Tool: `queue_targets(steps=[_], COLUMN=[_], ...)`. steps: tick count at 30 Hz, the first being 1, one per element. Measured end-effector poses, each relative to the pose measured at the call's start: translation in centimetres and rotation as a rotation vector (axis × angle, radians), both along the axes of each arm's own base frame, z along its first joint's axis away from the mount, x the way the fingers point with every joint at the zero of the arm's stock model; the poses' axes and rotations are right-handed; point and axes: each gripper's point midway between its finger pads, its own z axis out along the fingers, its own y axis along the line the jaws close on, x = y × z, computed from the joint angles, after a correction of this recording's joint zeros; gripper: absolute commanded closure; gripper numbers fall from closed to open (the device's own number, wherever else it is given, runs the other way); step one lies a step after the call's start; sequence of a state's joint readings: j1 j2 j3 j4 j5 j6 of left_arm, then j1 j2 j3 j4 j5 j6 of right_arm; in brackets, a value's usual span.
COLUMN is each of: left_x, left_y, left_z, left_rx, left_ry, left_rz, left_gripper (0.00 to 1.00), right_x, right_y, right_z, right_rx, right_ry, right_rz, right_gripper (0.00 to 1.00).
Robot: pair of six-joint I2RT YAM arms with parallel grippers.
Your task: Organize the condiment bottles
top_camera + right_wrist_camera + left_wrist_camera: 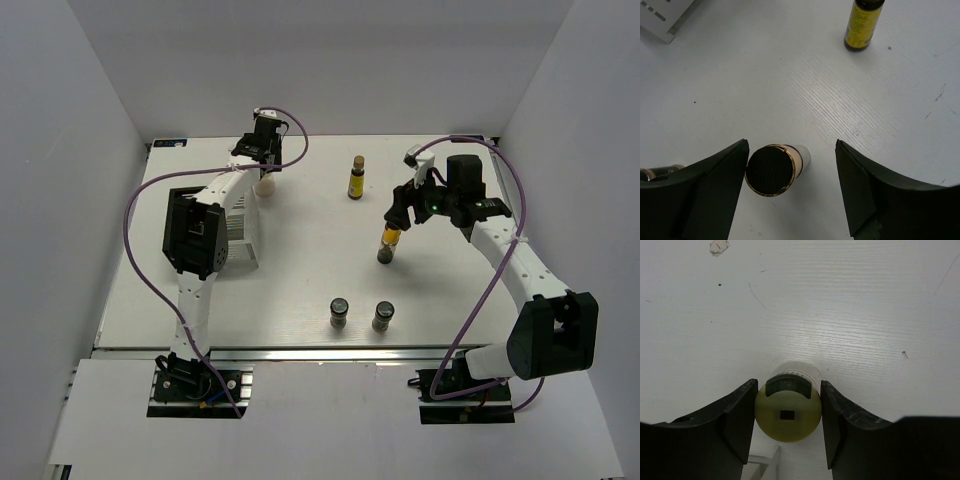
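Left gripper (pixel 788 390) clamps a smooth round yellow cap (pixel 788 415); right gripper (pixel 791 146) (jaws spread) straddles the ribbed-capped amber bottle (pixel 773 170).

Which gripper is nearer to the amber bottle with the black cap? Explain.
Right. The right gripper hangs open right over the amber bottle; the left gripper is far across the table by the white slatted box, clamped on a pale bottle.

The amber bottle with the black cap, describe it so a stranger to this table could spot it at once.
On the white table, find the open right gripper. The amber bottle stands upright between its fingers, behind the two dark bottles near the front edge. Its amber body sets it apart from those, its black cap from the tan-capped yellow bottle farther back.
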State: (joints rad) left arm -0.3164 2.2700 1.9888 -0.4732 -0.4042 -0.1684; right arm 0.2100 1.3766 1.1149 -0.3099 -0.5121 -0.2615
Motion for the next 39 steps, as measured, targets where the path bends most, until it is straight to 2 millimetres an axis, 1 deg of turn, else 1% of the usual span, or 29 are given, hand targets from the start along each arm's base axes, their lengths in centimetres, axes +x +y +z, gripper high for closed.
queue_targets(steps=[2,3,4,5,6,8,9,12,15,18,19,21,22,24,25,26,29,31,33,36,39], left_x=[-0.1,-0.1,-0.1,-0.2,-0.2,-0.2,-0.2,-0.4,-2.0,-4.3,-5.1,-7.2,-8.3,-10.7,-11.8,-13.0,-15.4,-16.4,-16.9,-17.2,-16.8], left_y=[0.0,0.0,0.0,-0.1,-0.1,-0.3,-0.4,-0.1,0.7,2.9,3.9,5.9,7.1,9.3,10.2,11.2,13.6,14.9,16.0,16.5,16.8], left_z=[0.2,0.3,0.7,1.1,1.6,3.5,4.7,9.5,15.1,20.0,21.3,23.2,23.7,23.6,23.2,22.5,20.3,18.7,17.2,15.3,14.3], left_rx=[-0.005,-0.007,-0.012,-0.018,-0.025,-0.041,-0.051,-0.093,-0.156,-0.212,-0.223,-0.232,-0.229,-0.212,-0.203,-0.193,-0.181,-0.175,-0.166,-0.158,-0.16], left_ry=[-0.001,-0.003,-0.008,-0.014,-0.023,-0.048,-0.066,-0.138,-0.219,-0.281,-0.299,-0.323,-0.326,-0.32,-0.308,-0.289,-0.239,-0.206,-0.173,-0.133,-0.117], left_rz=[0.003,0.004,0.005,0.004,0.003,-0.005,-0.009,-0.006,0.012,0.055,0.074,0.12,0.149,0.207,0.23,0.259,0.324,0.358,0.388,0.403,0.405], left_gripper=[0.95,0.97,1.0,1.0,1.0,1.0,1.0,1.0,1.0,1.0,1.0,1.0,1.0,1.0,1.0,1.0,1.0,1.0,1.0,1.0,1.0], right_x=[0.0,0.0,0.1,0.1,0.1,0.1,0.2,0.2,0.3,0.3,0.3,0.3,0.3,0.3,0.3,0.3,0.3,0.2,0.2,0.2,0.2], right_y=[0.0,0.0,-0.1,-0.1,-0.1,-0.1,0.0,0.0,0.0,0.0,0.0,0.0,0.1,0.1,0.1,0.1,0.1,0.2,0.2,0.2,0.2], right_z=[0.0,0.0,0.0,0.0,0.1,0.2,0.2,0.4,0.6,0.8,0.8,0.9,0.9,0.9,0.9,0.9,0.9,0.9,0.9,0.9,0.8], right_rx=[-0.002,-0.002,-0.003,-0.005,-0.005,-0.002,-0.002,0.001,0.004,0.006,0.008,0.011,0.013,0.016,0.017,0.018,0.02,0.022,0.023,0.022,0.021], right_ry=[-0.002,-0.002,-0.002,-0.007,-0.009,-0.012,-0.015,-0.02,-0.027,-0.035,-0.035,-0.034,-0.033,-0.031,-0.03,-0.029,-0.028,-0.027,-0.026,-0.024,-0.022], right_rz=[-0.001,-0.001,-0.002,-0.001,-0.001,-0.003,-0.002,-0.004,-0.004,-0.004,-0.005,-0.007,-0.008,-0.007,-0.008,-0.008,-0.007,-0.004,-0.003,-0.003,-0.003], right_gripper=[0.32,0.36,0.53,0.63,0.79,0.91,0.93,0.94,0.96,0.98,0.99,1.0,1.0,1.0,1.0,1.0,1.0,1.0,1.0,1.0,1.0])
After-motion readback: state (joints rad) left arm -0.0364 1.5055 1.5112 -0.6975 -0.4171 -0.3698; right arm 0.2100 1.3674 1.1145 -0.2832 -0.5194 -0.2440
